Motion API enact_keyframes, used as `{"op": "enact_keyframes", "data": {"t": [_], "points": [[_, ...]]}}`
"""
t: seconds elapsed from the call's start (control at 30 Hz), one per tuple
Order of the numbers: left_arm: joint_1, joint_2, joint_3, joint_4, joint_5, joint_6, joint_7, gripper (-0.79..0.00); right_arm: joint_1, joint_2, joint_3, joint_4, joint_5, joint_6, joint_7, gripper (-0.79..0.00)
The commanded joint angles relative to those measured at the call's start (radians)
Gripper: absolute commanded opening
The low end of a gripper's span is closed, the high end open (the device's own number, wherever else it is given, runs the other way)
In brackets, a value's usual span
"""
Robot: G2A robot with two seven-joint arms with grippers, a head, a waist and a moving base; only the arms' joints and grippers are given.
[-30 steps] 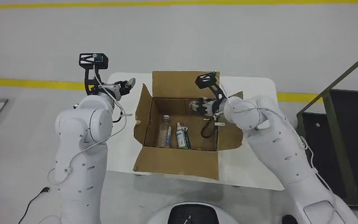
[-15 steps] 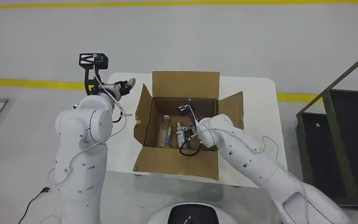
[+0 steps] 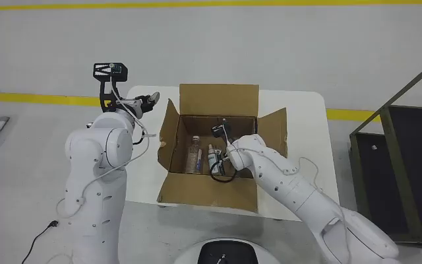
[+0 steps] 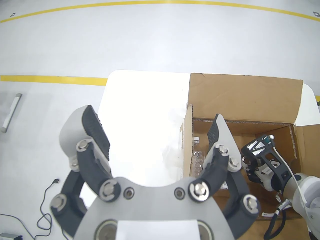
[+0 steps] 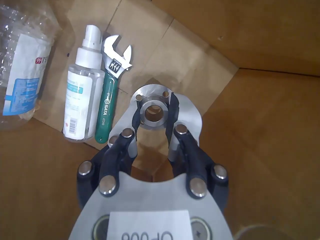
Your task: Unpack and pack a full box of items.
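Observation:
An open cardboard box point(image 3: 208, 188) stands on the white table point(image 3: 297, 119). On its floor lie a clear plastic bottle point(image 5: 22, 63), a white spray bottle point(image 5: 82, 96) and a green-handled wrench point(image 5: 111, 86), side by side. My right gripper point(image 5: 155, 111) is low inside the box, just beside the wrench, and is shut on a round metal flange point(image 5: 150, 96) held close above the cardboard floor. From above, the right gripper point(image 3: 223, 157) sits next to the spray bottle point(image 3: 212, 158). My left gripper point(image 4: 153, 116) is open and holds nothing, raised over the table to the left of the box point(image 4: 245, 98).
The box flaps stand up at the back and splay out at both sides. A dark metal rack point(image 3: 389, 165) stands off the table's right end. Bare table lies left and right of the box. A cable point(image 4: 47, 201) runs on the floor.
My right arm has dropped from the box's back right corner down into the box, ending beside the spray bottle and wrench. The left arm has kept still.

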State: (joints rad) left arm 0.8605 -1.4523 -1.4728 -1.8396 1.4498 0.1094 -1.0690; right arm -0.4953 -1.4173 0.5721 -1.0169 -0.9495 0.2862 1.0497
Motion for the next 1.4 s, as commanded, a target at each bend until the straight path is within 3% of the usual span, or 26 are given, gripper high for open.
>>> {"op": "enact_keyframes", "data": {"t": [0.0, 0.23, 0.27, 0.33, 0.37, 0.53, 0.77, 0.87, 1.13, 1.33, 1.37], "points": [[0.000, 0.000, 0.000, 0.000, 0.000, 0.000, 0.000, 0.000, 0.007, -0.005, 0.004, 0.008, -0.001, -0.004, -0.002, 0.000], [0.000, 0.000, 0.000, 0.000, 0.000, 0.000, 0.000, 0.000, 0.018, 0.008, 0.108, -0.069, 0.035, -0.040, -0.059, 0.000], [0.000, 0.000, 0.000, 0.000, 0.000, 0.000, 0.000, 0.000, 0.017, 0.014, 0.131, -0.096, 0.037, -0.050, -0.076, -0.305], [0.000, 0.000, 0.000, 0.000, 0.000, 0.000, 0.000, 0.000, -0.014, 0.046, 0.230, -0.201, 0.034, -0.084, -0.134, -0.671], [0.000, 0.000, 0.000, 0.000, 0.000, 0.000, 0.000, 0.000, -0.028, 0.057, 0.262, -0.239, 0.024, -0.094, -0.148, -0.785], [0.000, 0.000, 0.000, 0.000, 0.000, 0.000, 0.000, 0.000, -0.203, 0.140, 0.541, -0.564, -0.092, -0.178, -0.230, -0.785], [0.000, 0.000, 0.000, 0.000, 0.000, 0.000, 0.000, 0.000, -0.410, 0.190, 0.806, -0.825, -0.172, -0.205, -0.272, -0.785], [0.000, 0.000, 0.000, 0.000, 0.000, 0.000, 0.000, 0.000, -0.481, 0.202, 0.899, -0.874, -0.184, -0.208, -0.258, -0.785], [0.000, 0.000, 0.000, 0.000, 0.000, 0.000, 0.000, 0.000, -0.666, 0.216, 1.139, -0.880, -0.113, -0.103, -0.239, -0.785], [0.028, 0.003, -0.001, 0.007, 0.015, -0.020, 0.029, -0.015, -0.792, 0.214, 1.186, -0.850, -0.008, -0.095, -0.229, -0.785], [0.035, 0.005, -0.001, 0.005, 0.032, -0.029, 0.038, -0.480, -0.802, 0.213, 1.183, -0.844, 0.009, -0.099, -0.231, -0.785]]}}
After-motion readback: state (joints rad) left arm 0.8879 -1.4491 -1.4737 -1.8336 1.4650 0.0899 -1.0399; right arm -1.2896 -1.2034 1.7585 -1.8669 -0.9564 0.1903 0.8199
